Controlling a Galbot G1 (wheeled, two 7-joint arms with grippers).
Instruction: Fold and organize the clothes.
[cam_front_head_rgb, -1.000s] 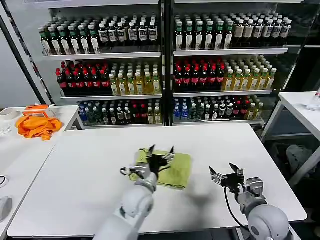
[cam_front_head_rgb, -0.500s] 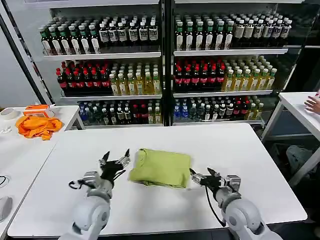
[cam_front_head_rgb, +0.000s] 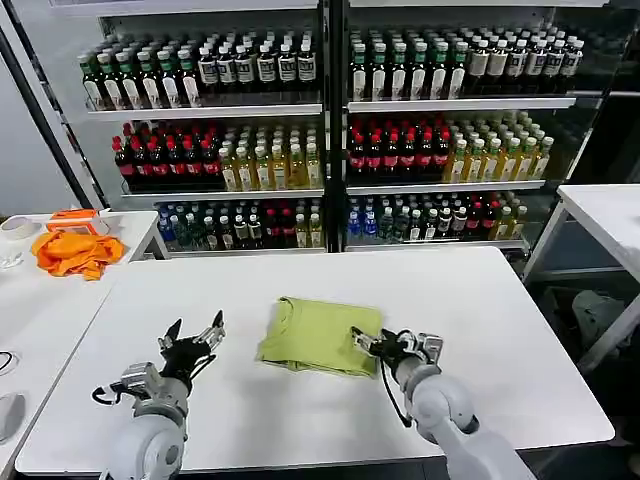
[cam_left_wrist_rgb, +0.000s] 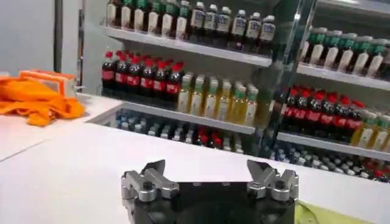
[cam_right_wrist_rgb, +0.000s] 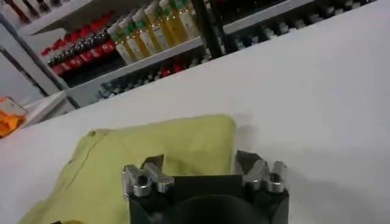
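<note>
The lime T-shirt (cam_front_head_rgb: 320, 336) lies folded in a neat rectangle at the middle of the white worktop (cam_front_head_rgb: 480, 300). The right hand (cam_front_head_rgb: 372, 343) sits at the shirt's right edge, fingers spread and gripping nothing. The left hand (cam_front_head_rgb: 190, 340) hangs wide open and empty over bare worktop, well off to the shirt's left.

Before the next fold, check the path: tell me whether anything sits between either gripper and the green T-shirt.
Nothing visible does. The right gripper, open, is already at the folded T-shirt's right edge. The left gripper, also open, hovers to the shirt's left, with bare white table between them. The orange cloth lies apart on the side table.
</note>
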